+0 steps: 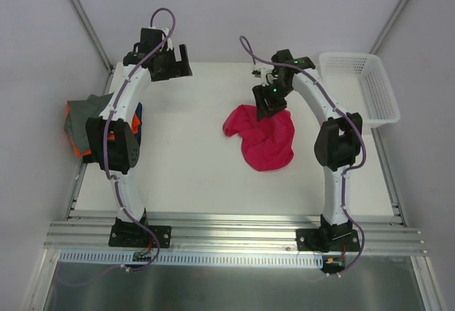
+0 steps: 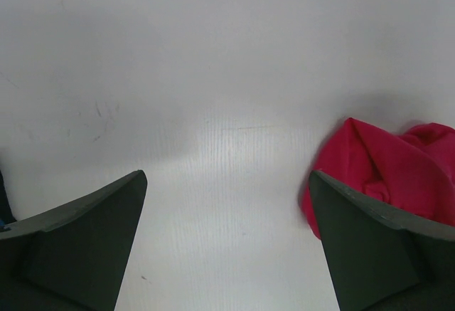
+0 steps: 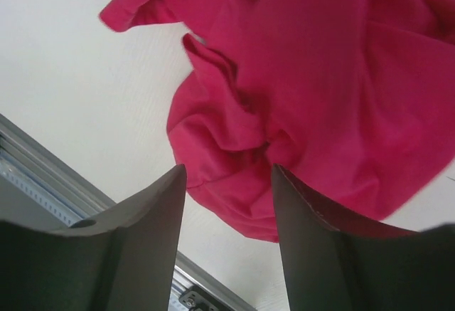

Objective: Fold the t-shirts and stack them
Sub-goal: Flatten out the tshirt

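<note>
The magenta-pink t-shirt (image 1: 261, 140) is seen crumpled on the white worktop (image 1: 185, 176), right of centre. The right jaws are held just over its far edge, parted, with nothing pinched; the cloth is seen lying beneath the gap. The left jaws are spread wide above the worktop's far left, well apart from that shirt. Grey, orange and navy t-shirts (image 1: 84, 122) are piled at the left edge. A white mesh basket (image 1: 359, 87) is set at the far right corner.

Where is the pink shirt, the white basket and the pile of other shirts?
pink shirt (image 1: 264, 140): top view, crumpled middle.
white basket (image 1: 366, 87): top view, mesh floor.
pile of shirts (image 1: 91, 108): top view, grey top layer.
</note>
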Robot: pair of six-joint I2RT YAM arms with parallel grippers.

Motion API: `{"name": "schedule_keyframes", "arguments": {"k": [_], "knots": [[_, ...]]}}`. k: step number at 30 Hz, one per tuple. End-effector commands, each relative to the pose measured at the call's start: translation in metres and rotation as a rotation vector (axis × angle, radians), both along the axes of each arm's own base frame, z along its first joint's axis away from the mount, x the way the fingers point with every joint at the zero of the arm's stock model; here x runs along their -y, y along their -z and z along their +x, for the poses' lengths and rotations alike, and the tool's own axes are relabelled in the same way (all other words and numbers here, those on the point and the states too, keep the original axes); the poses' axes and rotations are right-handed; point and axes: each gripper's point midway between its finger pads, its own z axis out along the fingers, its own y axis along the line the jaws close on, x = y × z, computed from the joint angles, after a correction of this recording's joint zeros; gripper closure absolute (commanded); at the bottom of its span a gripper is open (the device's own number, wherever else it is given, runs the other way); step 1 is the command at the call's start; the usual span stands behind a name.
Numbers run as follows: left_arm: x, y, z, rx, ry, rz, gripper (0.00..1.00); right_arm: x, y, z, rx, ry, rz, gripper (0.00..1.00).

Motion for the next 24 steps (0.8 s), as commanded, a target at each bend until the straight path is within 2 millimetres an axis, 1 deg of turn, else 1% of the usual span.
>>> {"name": "schedule_keyframes", "arguments": {"k": [1,3,5,7,10,11,12,13,14,15,17,18,19,20,21,22,24], "knots": [[-0.017,-0.043,-0.002,0.103,-0.035,0.03,0.01,-0.028,-0.025,-0.02,0.057,-0.12,0.005,0.47],[-0.022,-0.042,-0.001,0.101,-0.047,0.031,0.01,-0.045,-0.029,-0.031,0.064,-0.164,0.009,0.48],[-0.025,-0.043,0.0,0.101,-0.055,0.027,0.01,-0.051,-0.029,-0.038,0.054,-0.181,0.008,0.48],[-0.03,-0.047,0.001,0.108,-0.067,0.015,0.01,-0.059,-0.02,-0.052,0.016,-0.2,-0.001,0.49],[-0.041,-0.055,0.004,0.123,-0.086,0.005,0.01,-0.061,0.003,-0.07,-0.05,-0.229,-0.052,0.49],[-0.044,-0.059,0.005,0.133,-0.094,0.004,0.01,-0.062,0.01,-0.073,-0.063,-0.23,-0.068,0.49],[-0.048,-0.062,0.006,0.139,-0.103,0.001,0.01,-0.061,0.021,-0.075,-0.092,-0.233,-0.087,0.49],[-0.057,-0.064,0.006,0.142,-0.118,-0.004,0.01,-0.061,0.029,-0.075,-0.104,-0.237,-0.104,0.49],[-0.06,-0.072,0.006,0.157,-0.126,-0.007,0.01,-0.061,0.034,-0.073,-0.106,-0.239,-0.117,0.49],[-0.065,-0.075,0.005,0.163,-0.133,-0.009,0.01,-0.061,0.045,-0.071,-0.122,-0.239,-0.135,0.49],[-0.07,-0.085,0.002,0.183,-0.146,-0.01,0.01,-0.062,0.052,-0.064,-0.116,-0.236,-0.152,0.49],[-0.083,-0.087,0.002,0.188,-0.171,-0.006,0.01,-0.061,0.063,-0.062,-0.129,-0.232,-0.176,0.49],[-0.086,-0.09,0.0,0.192,-0.179,-0.005,0.01,-0.06,0.067,-0.059,-0.129,-0.231,-0.185,0.5],[-0.093,-0.096,-0.004,0.203,-0.195,-0.005,0.01,-0.062,0.069,-0.054,-0.117,-0.235,-0.187,0.5],[-0.095,-0.098,-0.006,0.206,-0.2,-0.005,0.01,-0.063,0.073,-0.052,-0.114,-0.238,-0.195,0.49],[-0.096,-0.1,-0.009,0.21,-0.203,-0.007,0.01,-0.062,0.083,-0.049,-0.119,-0.238,-0.216,0.49],[-0.096,-0.104,-0.015,0.215,-0.204,-0.004,0.01,-0.067,0.086,-0.036,-0.085,-0.234,-0.219,0.49]]}}
